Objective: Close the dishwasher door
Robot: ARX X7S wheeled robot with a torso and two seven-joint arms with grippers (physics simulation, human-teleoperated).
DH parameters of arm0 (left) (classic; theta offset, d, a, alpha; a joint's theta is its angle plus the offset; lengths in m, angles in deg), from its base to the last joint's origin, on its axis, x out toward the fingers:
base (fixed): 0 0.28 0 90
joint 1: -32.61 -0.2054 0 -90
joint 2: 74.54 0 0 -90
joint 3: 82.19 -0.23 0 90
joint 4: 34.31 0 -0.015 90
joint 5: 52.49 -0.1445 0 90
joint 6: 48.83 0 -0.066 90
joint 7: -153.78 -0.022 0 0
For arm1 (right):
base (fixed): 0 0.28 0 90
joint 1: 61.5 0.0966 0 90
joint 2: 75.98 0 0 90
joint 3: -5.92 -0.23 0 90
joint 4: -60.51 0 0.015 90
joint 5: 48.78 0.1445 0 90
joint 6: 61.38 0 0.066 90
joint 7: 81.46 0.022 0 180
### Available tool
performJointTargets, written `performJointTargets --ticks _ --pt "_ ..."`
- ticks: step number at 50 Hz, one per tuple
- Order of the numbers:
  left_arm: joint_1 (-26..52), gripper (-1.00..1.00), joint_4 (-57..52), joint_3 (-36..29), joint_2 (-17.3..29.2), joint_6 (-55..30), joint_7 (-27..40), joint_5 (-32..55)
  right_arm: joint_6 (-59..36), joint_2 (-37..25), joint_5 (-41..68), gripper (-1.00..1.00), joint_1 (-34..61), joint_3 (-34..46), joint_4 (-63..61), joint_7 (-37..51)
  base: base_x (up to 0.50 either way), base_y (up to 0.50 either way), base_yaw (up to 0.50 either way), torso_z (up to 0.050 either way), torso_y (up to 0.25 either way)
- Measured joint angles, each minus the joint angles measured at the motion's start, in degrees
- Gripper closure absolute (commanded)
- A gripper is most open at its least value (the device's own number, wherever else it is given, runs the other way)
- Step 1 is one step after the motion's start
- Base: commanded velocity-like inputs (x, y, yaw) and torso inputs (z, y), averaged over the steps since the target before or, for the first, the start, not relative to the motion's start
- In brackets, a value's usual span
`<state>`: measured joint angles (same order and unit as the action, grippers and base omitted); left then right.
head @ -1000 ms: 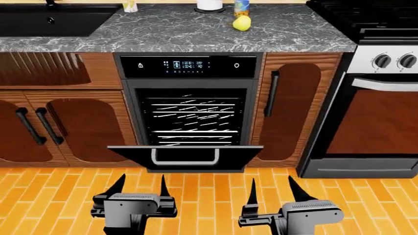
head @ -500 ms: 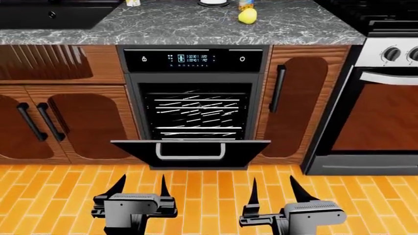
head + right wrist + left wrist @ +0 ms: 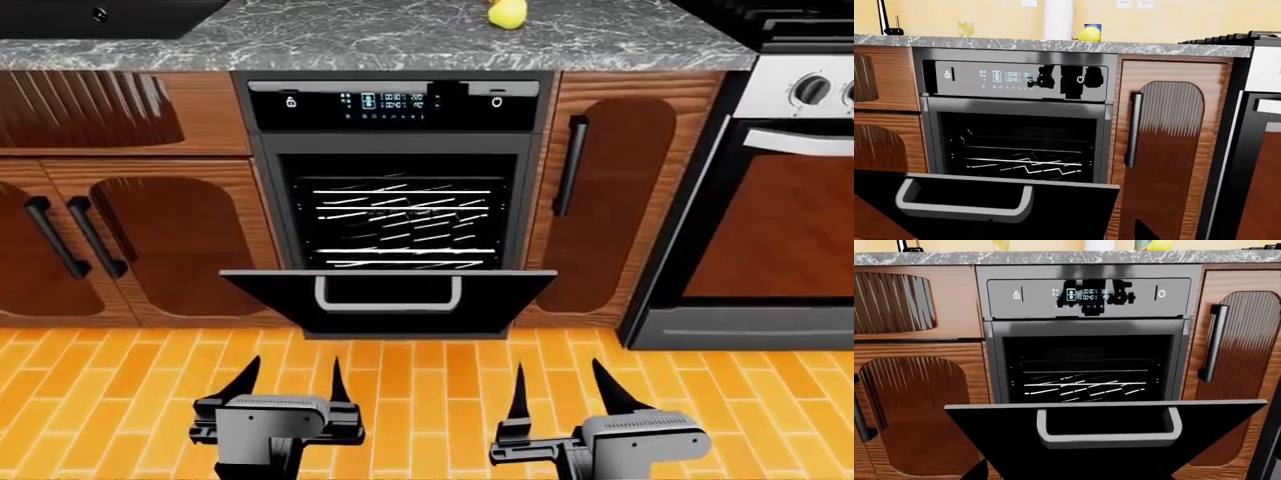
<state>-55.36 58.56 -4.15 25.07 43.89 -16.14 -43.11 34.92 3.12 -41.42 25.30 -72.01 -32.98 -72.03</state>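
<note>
The dishwasher door (image 3: 505,296) is a glossy black panel with a grey U-shaped handle (image 3: 387,304). It hangs partly open, tilted outward from the top, below the cyan-lit control strip (image 3: 387,103), with the racks (image 3: 400,225) showing behind it. My left gripper (image 3: 291,375) and right gripper (image 3: 557,378) are both open and empty, low over the floor in front of the door and apart from it. The door (image 3: 987,435) and handle (image 3: 1107,437) fill the lower part of the left wrist view. They also show in the right wrist view, door (image 3: 1067,210) and handle (image 3: 964,205).
Brown wood cabinet doors stand left (image 3: 174,240) and right (image 3: 607,200) of the dishwasher. The reddish-glass oven (image 3: 774,210) is at the far right. A grey marble countertop (image 3: 334,40) with a yellow fruit (image 3: 506,13) runs above. Orange plank floor (image 3: 427,360) lies between me and the door.
The head view has shifted downward and slightly nearer, so the counter sits higher in frame. The door's angle and both grippers look unchanged.
</note>
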Motion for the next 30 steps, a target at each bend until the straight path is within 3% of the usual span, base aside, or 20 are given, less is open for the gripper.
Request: performJointTargets --ticks 30 --pt "0.09 -1.0 -0.01 -1.19 0.76 0.16 0.74 0.62 0.13 -1.02 0.72 -1.0 -0.04 1.09 -0.28 0.99 0.0 0.0 0.0 -0.05 0.003"
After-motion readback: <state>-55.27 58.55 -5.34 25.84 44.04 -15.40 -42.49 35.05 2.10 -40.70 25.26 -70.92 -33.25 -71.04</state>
